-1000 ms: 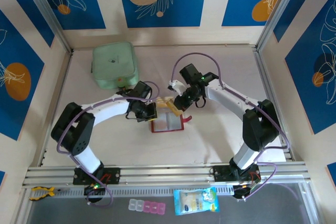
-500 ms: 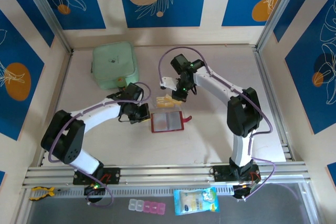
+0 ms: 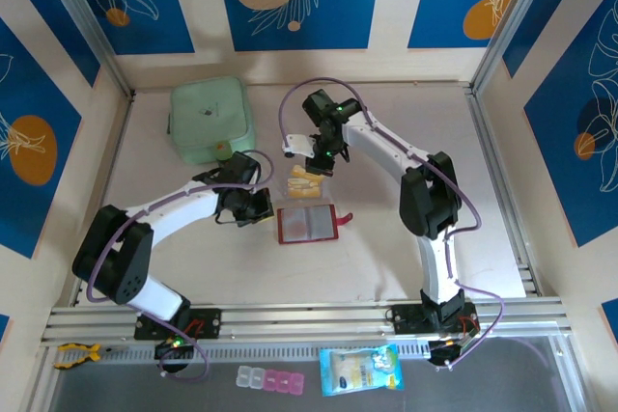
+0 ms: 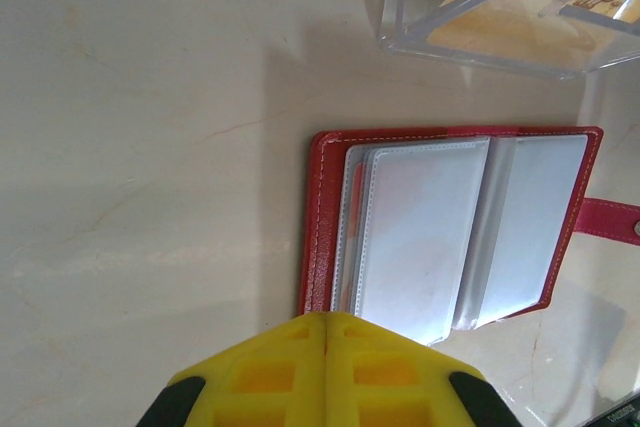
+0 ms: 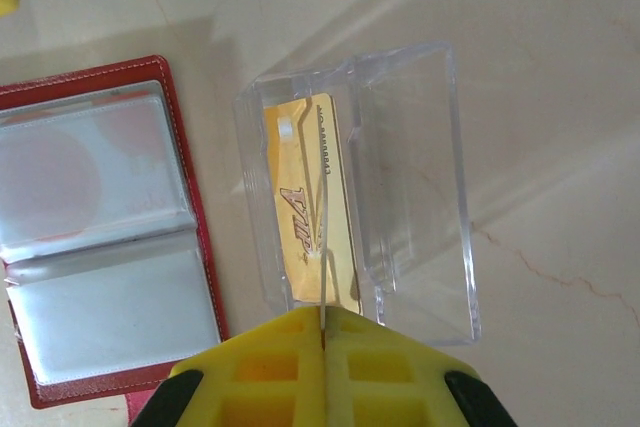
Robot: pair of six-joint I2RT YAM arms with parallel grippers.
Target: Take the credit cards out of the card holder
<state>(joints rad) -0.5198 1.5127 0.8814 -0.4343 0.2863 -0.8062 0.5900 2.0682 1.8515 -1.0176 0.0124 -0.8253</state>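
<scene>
Fingers on both sides are pressed together, the left with nothing visibly between them, the right on a thin card. The left gripper hangs just off the left edge of the card holder. The right gripper sits at the rim of a clear plastic case.

The holder lies open and flat on the table, clear pockets up. One gold credit card is in the case, just beside the holder. A pinkish tint shows through one pocket; can't tell if that's a card.

Handling, my read:
- Cards are light, stiff, thin and slick, so pinch an exposed short edge, not the face.
- The holder is light and floppy and will likely slide or fold. Pin its red border with one gripper while the other draws the card out along the pocket mouth.
</scene>
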